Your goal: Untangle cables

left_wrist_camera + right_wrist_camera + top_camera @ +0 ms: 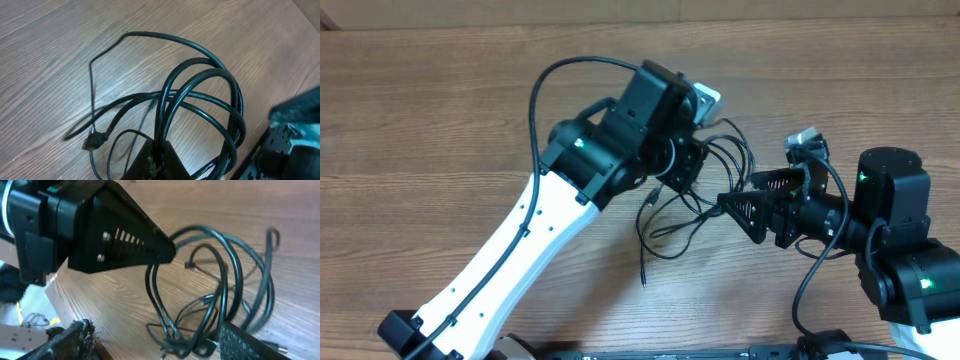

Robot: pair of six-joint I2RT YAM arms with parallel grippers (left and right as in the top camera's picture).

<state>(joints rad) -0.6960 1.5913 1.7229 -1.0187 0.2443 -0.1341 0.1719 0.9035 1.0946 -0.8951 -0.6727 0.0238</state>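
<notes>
The cables [705, 195] are a tangle of thin black cords lying between my two grippers. My left gripper [682, 165] is shut on a few strands and holds them up off the table. In the left wrist view [159, 162] the loops [210, 95] fan out from its tips, and a black plug [92, 142] hangs low. My right gripper [752, 203] points left at the tangle. In the right wrist view [160, 341] its fingers are wide open, with the low knot of cords [190, 335] between them, close to the right finger. I cannot pick out a silvery plug.
The wooden table [440, 110] is below the hanging cables. One loose cord end [642, 275] trails toward the front, and another plug [648, 198] lies under the left gripper. The left arm's thick black wire [545, 85] arcs over the table. The left gripper body [100, 235] fills the top left of the right wrist view.
</notes>
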